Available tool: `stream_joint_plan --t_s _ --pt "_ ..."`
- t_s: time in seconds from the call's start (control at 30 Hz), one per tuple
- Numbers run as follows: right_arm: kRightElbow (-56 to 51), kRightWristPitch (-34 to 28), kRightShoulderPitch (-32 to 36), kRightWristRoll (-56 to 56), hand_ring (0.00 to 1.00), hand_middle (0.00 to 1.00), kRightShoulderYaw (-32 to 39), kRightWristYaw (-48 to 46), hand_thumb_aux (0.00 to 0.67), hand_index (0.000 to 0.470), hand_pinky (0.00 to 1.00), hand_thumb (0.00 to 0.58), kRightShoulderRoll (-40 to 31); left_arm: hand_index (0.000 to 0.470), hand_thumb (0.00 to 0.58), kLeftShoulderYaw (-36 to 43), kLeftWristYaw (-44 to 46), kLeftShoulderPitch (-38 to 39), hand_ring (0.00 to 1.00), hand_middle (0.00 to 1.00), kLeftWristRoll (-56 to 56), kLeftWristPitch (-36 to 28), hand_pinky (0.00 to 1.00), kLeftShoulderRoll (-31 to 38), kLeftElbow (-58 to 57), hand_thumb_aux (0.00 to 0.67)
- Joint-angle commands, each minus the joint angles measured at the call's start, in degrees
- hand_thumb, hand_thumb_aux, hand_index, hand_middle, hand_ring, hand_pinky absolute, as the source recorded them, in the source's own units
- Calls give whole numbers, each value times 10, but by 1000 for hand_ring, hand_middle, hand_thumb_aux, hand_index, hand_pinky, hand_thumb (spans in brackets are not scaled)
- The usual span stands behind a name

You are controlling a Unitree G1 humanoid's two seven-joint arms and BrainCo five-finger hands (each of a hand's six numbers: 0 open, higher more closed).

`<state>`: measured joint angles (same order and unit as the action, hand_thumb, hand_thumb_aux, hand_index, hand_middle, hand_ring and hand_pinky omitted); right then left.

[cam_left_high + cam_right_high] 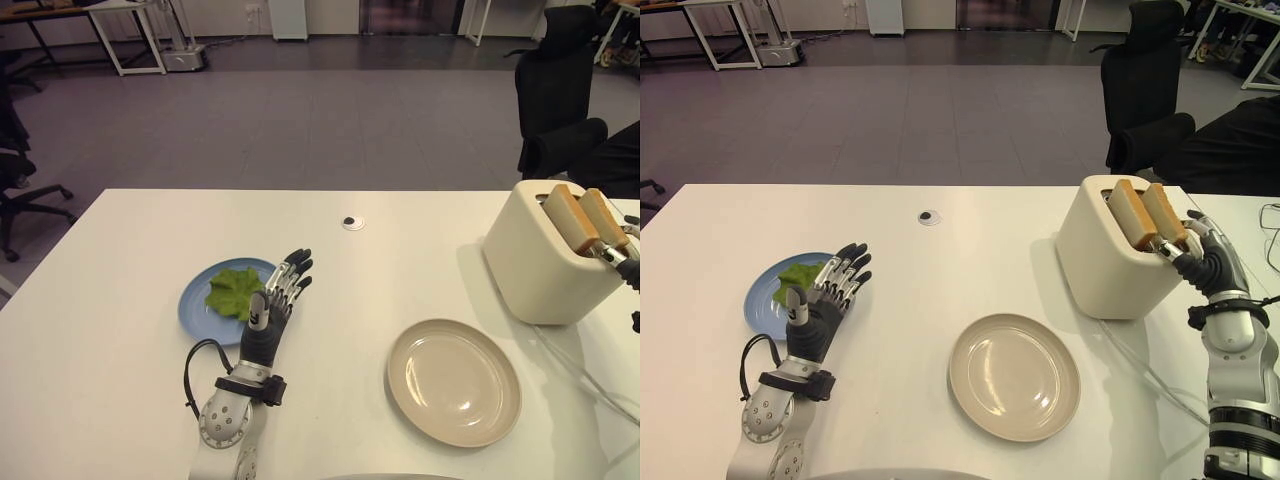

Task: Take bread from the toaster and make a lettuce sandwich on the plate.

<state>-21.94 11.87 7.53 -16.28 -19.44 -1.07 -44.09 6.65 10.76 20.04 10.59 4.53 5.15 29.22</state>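
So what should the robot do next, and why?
Probably lift the bread slice beside the right hand up out of the toaster: the hand is right at it, both slices sit in the slots, and the beige plate has nothing on it.

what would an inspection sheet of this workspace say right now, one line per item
surface: white table, flat.
job's things: toaster with two bread slices standing up out of it; beige plate bare; lettuce on blue plate.
clutter: small round disc on the table.
hands: left hand open, over the blue plate's near edge beside the lettuce; right hand at the bread slices, grip unclear.
cables: pale cable runs from the toaster across the table.
surroundings: grey floor; black chair behind the toaster.
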Motion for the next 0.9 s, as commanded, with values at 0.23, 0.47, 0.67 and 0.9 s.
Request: stream_joint_plan --t_s 0.23,0.47,0.67,0.9 --pt "-22 11 22 -12 0 0 29 29 528 370 0 554 -15 0 0 -5 6 3 0 0 -1 -3 0 3 -1 0" --pt "50 13 26 12 0 0 5 37 670 470 0 580 -14 0 0 -2 5 5 0 0 -3 -1 0 1 -1 0" --pt "201 -14 42 86 0 0 -70 34 670 470 0 580 0 0 0 -1 4 4 0 0 -5 -1 0 0 -2 0" --pt "420 -195 50 308 0 0 -121 -60 670 470 0 580 8 0 0 1 5 1 0 0 -7 -2 0 0 -2 0"
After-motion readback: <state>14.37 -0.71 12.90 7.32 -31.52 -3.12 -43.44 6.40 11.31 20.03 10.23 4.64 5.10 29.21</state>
